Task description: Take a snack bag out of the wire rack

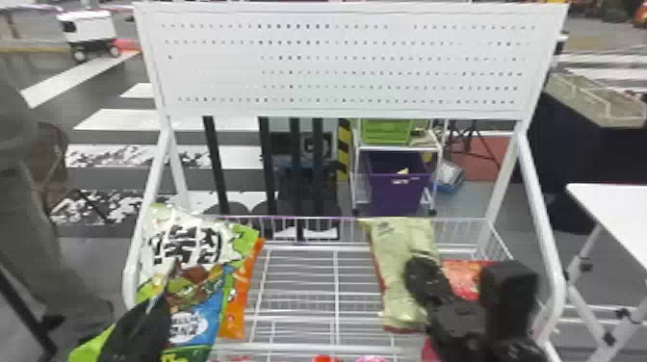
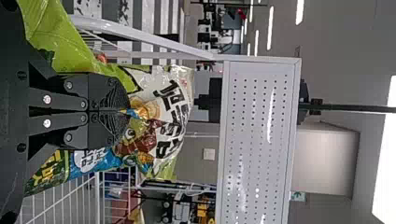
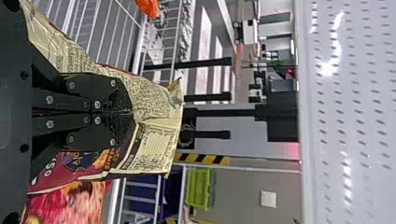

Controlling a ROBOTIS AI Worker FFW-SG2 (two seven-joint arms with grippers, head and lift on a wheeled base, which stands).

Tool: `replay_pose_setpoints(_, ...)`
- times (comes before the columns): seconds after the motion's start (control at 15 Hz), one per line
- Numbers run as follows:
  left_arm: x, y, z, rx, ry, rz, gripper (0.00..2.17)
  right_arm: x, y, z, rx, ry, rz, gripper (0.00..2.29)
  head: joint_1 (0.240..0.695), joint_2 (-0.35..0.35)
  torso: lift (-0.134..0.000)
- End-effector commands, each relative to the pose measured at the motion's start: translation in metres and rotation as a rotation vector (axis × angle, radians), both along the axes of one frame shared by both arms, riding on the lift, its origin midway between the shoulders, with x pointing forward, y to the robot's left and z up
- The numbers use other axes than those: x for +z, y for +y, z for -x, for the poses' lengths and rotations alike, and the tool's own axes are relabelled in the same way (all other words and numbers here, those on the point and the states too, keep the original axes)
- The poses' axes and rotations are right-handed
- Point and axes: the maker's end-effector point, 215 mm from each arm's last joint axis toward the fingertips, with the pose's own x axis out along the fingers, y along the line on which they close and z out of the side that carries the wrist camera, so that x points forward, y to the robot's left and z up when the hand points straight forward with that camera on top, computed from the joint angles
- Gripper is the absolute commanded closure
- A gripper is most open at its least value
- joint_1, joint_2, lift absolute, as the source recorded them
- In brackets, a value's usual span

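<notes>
Clamping a white, green and blue plastic bag between left gripper fingers, at left of the white wire rack; a pale-yellow plastic bag between right gripper fingers, at right. Crowded by an orange plastic bag and red plastic bag.

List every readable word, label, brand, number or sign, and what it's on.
None I can quote reliably.
Green-and-white snack bag: big black lettering, not legible.
Beige snack bag: dense fine print, too small to read.
Purple bin: small pale label, too small to read.
Green wall sign: too small to read.
</notes>
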Motion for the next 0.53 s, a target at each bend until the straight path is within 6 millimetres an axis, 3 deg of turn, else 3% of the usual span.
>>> replay_pose_setpoints(0.0,0.002,-0.003,-0.002,-0.005,-0.005,0.003,2.1,0.019,-0.033,0.037,-0.064,-0.065,-0.008,2.25,0.499,0.0,0.0)
replay_pose_setpoints(0.47,0.002,-0.005,-0.001,-0.013,-0.005,0.002,2.1,0.062,-0.094,0.125,-0.19,-0.261,-0.066,2.25,0.499,0.0,0.0)
